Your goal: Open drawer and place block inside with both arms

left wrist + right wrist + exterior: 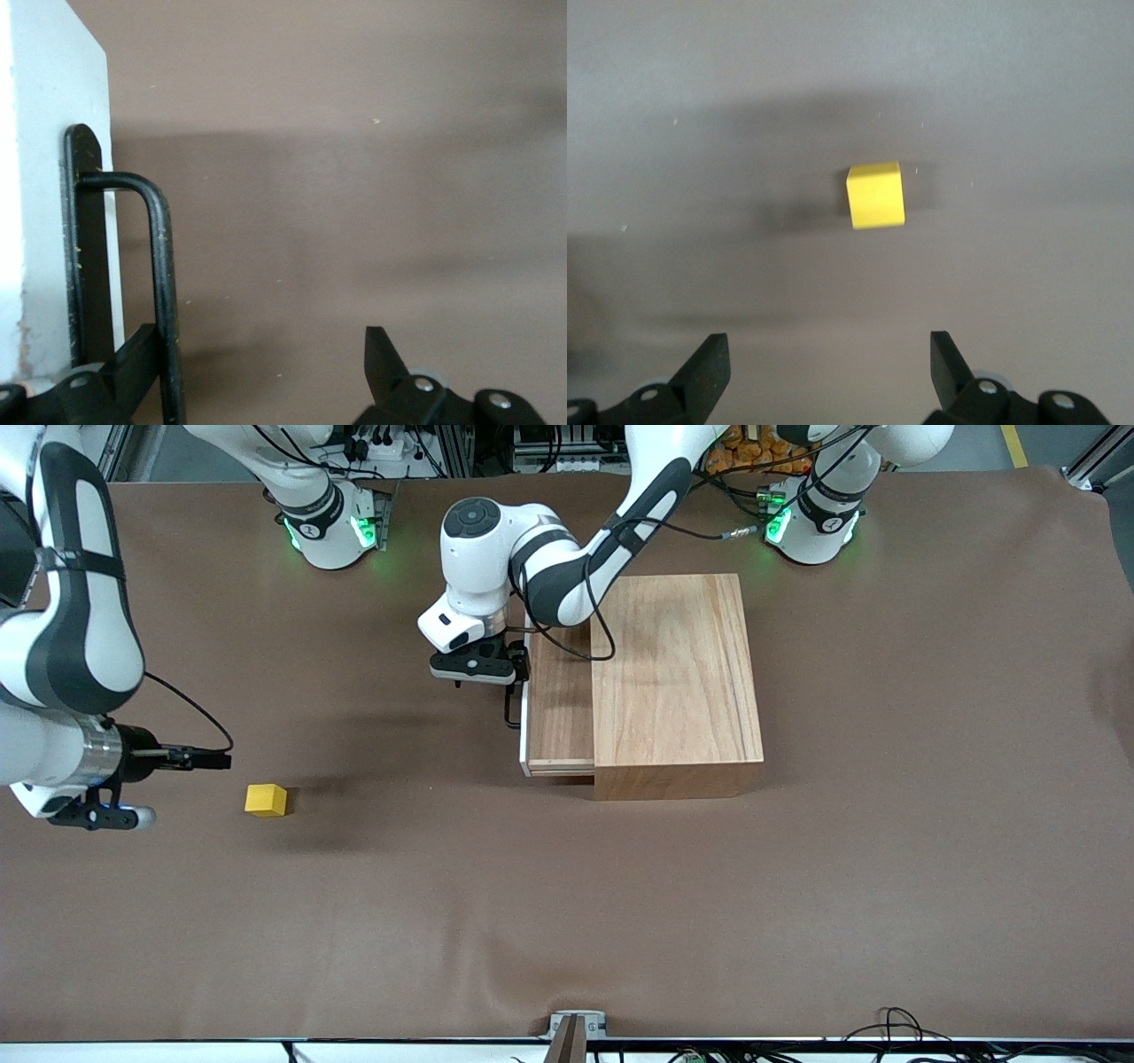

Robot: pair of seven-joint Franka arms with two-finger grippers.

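Drawer (560,708) partly pulled out of the wooden box (678,682), toward the right arm's end of the bench (567,921); whitish front panel (44,177) facing that end, thin black handle (159,292) on it; left hand (516,662) at the handle, fingers spread, one finger (133,354) tucked between handle bar and panel, the other out past the bar, nothing clamped; yellow block (266,800) resting on the bare bench, well apart from the drawer, toward the right arm's end and nearer the front camera; right hand (97,815) up in the air beside the block, fingers (709,367) wide apart and holding nothing.
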